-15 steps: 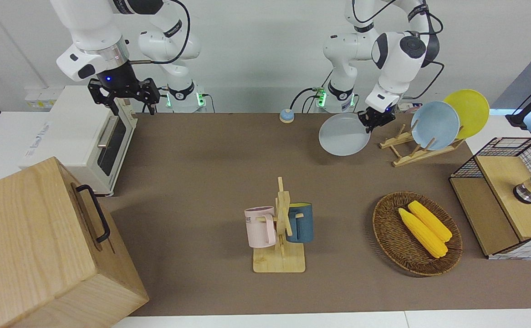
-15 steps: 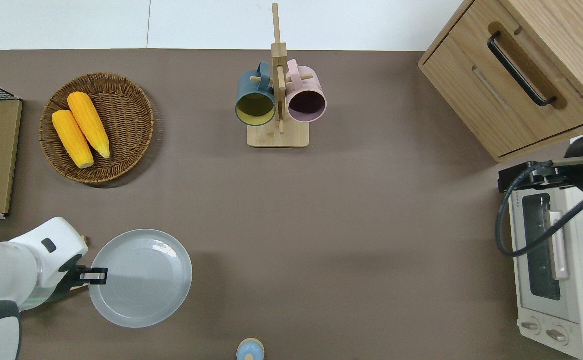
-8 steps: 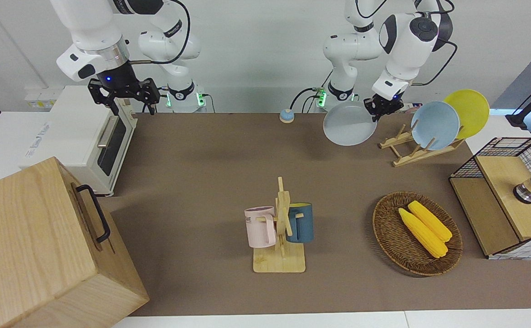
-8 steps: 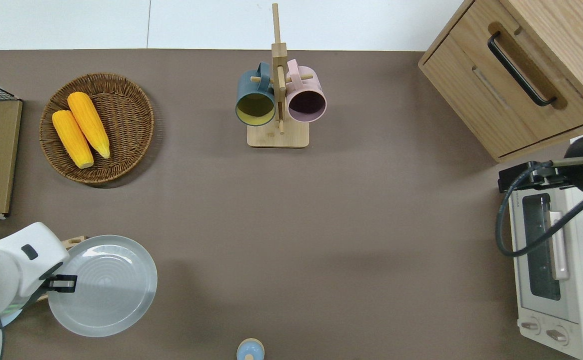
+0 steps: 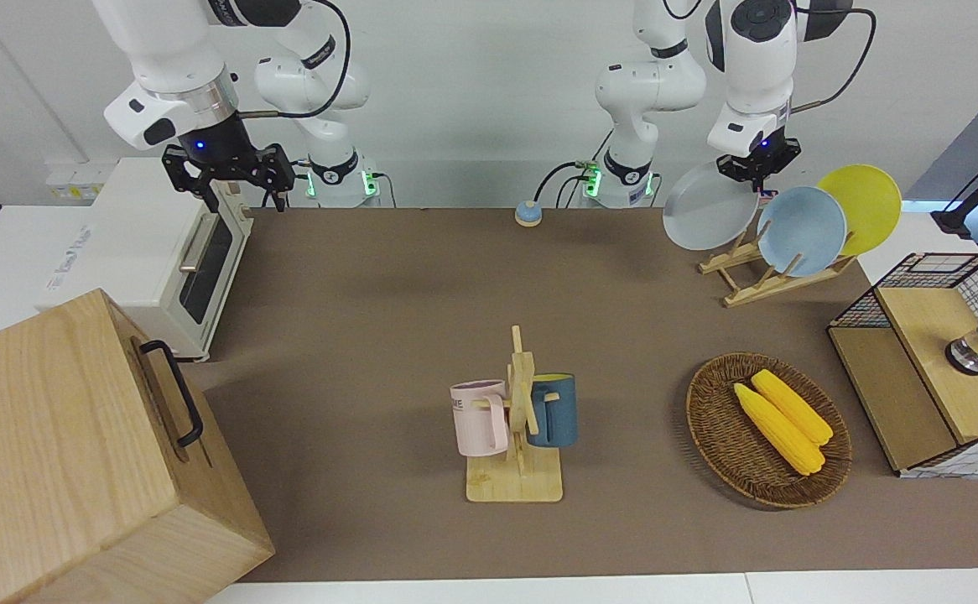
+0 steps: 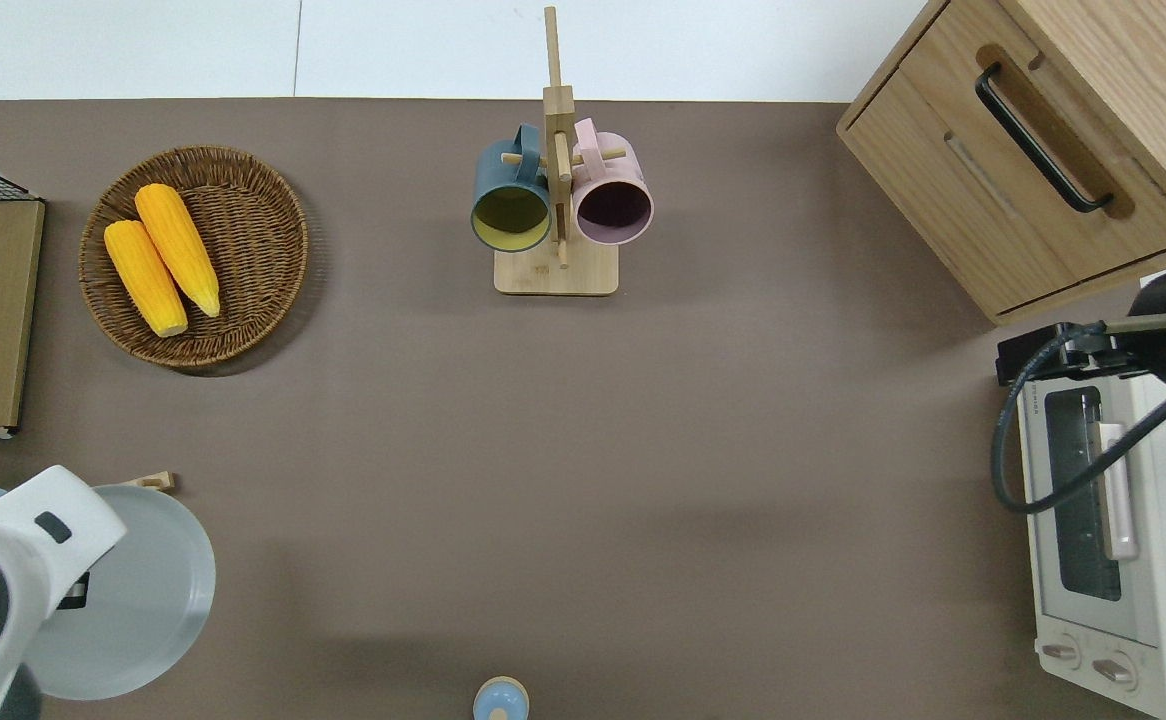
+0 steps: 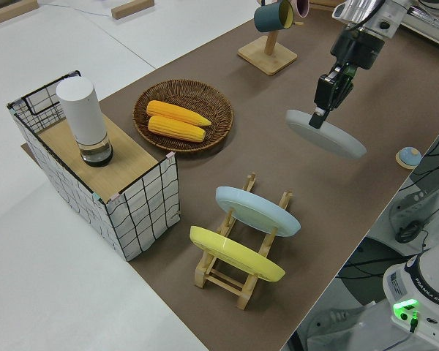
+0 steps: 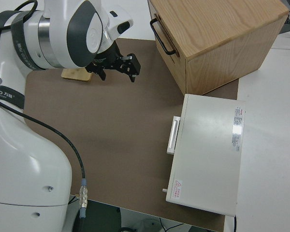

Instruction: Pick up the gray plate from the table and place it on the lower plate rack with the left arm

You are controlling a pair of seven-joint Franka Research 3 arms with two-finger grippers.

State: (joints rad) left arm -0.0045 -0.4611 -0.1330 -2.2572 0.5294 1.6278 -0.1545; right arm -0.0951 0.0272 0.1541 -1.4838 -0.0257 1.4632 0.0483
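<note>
1. Toward the left arm's end of the desk (image 5: 388, 277), along the edge nearest the robots, the left claw (image 7: 323, 110) pinched the gray plate (image 5: 710, 218) by its rim and held it in the air, tilted, just beside the plate rack (image 7: 238, 274).

2. The grip sat on one edge only, so most of the plate hung free of the claw. A sudden turn or stop could have made it pivot or slip out and drop onto the desk.

3. The light blue plate (image 5: 801, 231) already stood in the rack, with the yellow plate (image 5: 860, 208) in the slot next to it. In the front view the gray plate's edge appeared very close to the blue one, though whether they touched could not be told. A careless approach could have knocked the blue plate out of its slot.

4. The free lower slot lay between upright pegs (image 5: 736, 243). If the plate came down off-line, its rim could have landed on a peg rather than between them, tipped over, or pushed the light rack along the desk.

5. Letting go before the rim was seated could have sent the plate rolling toward the desk's edge.

6. The right claw (image 5: 233, 174) was parked with its fingers spread.
</note>
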